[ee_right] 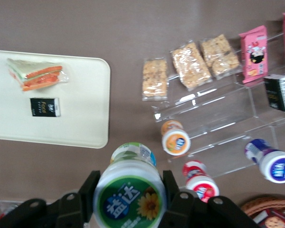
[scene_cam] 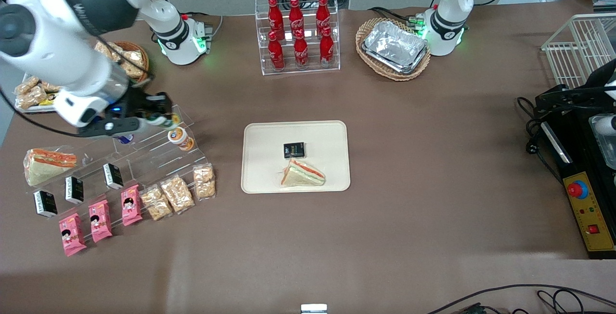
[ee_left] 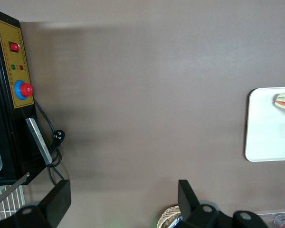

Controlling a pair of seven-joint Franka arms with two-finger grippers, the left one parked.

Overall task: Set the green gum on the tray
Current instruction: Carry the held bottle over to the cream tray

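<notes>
I have the gripper [ee_right: 129,199] clamped on the green gum [ee_right: 129,195], lifted over the clear tiered stand [scene_cam: 159,152], well apart from the tray [scene_cam: 260,179].

On the tray I count one wrapped sandwich [scene_cam: 302,174] and one small black packet [scene_cam: 294,150]. On the stand's steps I see three more canisters: orange-lidded [ee_right: 175,141], red-lidded [ee_right: 199,184] and blue-lidded [ee_right: 275,165]. Six red Coca-Cola bottles [scene_cam: 298,32] fill the clear rack. The wicker basket [scene_cam: 368,30] holds foil trays [scene_cam: 395,46].

I see bare table between my gripper [scene_cam: 159,120], clamped on the green gum [ee_right: 129,195], and the tray [scene_cam: 255,160]. On the tray, a sandwich [scene_cam: 302,174] and black packet [scene_cam: 294,150] fill the middle. Its end toward the working arm is free.
</notes>
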